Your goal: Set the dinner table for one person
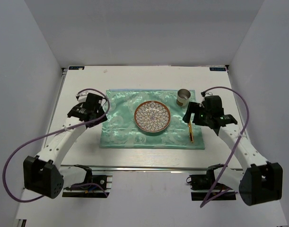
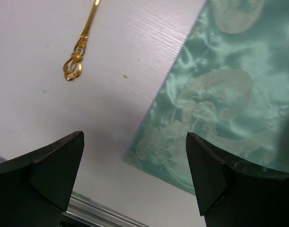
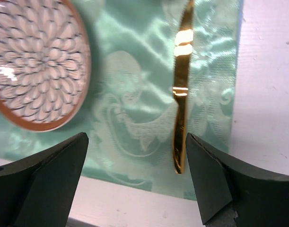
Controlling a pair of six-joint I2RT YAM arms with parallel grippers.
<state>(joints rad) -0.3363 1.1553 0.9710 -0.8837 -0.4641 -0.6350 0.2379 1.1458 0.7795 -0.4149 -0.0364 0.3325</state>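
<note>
Knife (image 3: 180,94) lies flat on green cloth (image 3: 130,123), right of plate (image 3: 30,61); right tool (image 3: 135,142) hangs above it, jaws apart, empty. Left tool (image 2: 135,139), jaws apart, hovers near gold handle (image 2: 77,61) on bare white table (image 2: 40,109) beside cloth. Best lift right tool straight up, not nudging knife.

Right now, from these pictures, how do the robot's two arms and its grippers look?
Both the left arm and the right arm have white links with black joint housings and black bases. A purple cable loops along each one. The left gripper and right gripper have black, wedge-shaped fingers.
</note>
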